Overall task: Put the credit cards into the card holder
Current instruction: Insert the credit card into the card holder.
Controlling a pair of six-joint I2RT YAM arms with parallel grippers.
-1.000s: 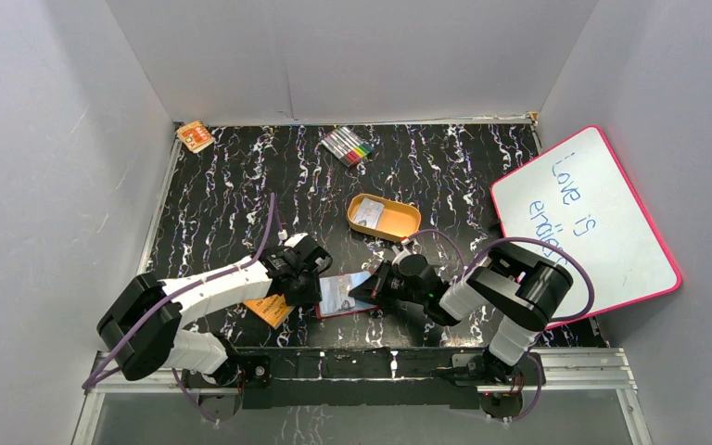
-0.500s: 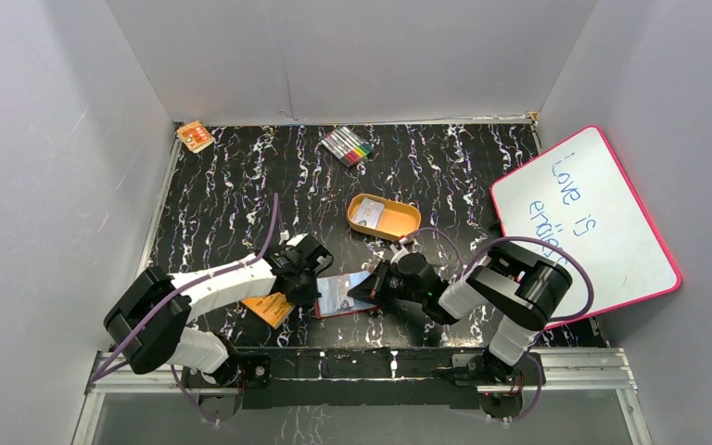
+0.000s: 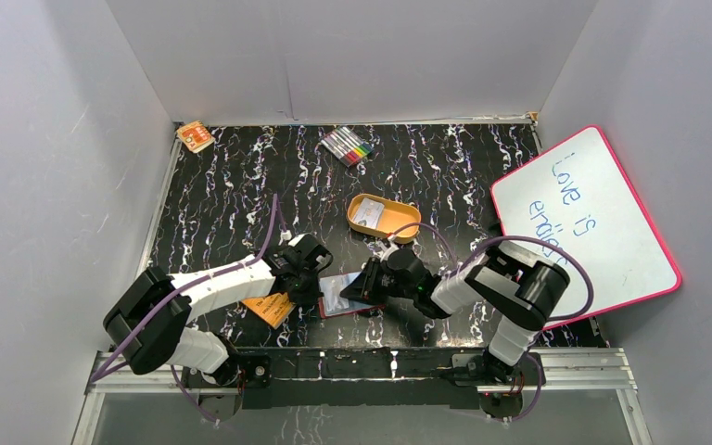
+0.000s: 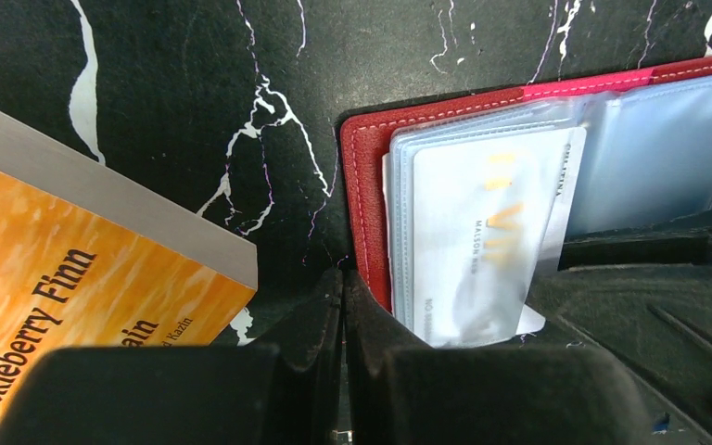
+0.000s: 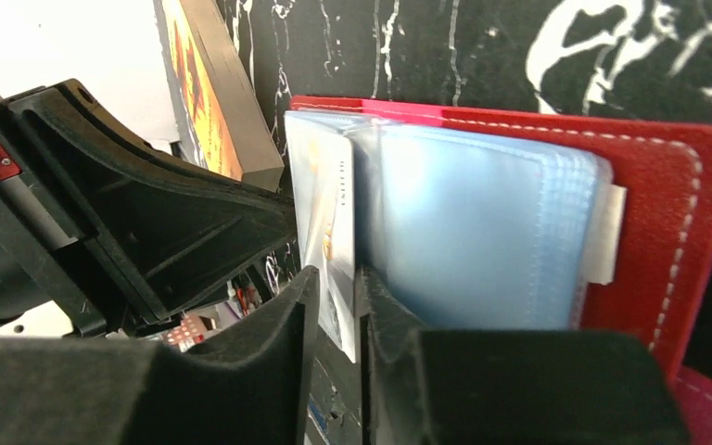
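The card holder (image 3: pixel 348 297) lies open near the table's (image 3: pixel 241 185) near edge, between both arms. The left gripper (image 4: pixel 343 306) is clenched beside its red corner. The right gripper (image 5: pixel 338 306) straddles a credit card (image 5: pixel 320 213), though whether it pinches the card cannot be told. Pushed askew, the card could buckle or drag the unpinned holder. The left wrist view shows the card mostly seated in its clear pocket.

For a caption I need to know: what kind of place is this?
Probably a robot test booth: grey walls enclose a black marbled table, with a left arm and right arm bolted at its near edge.
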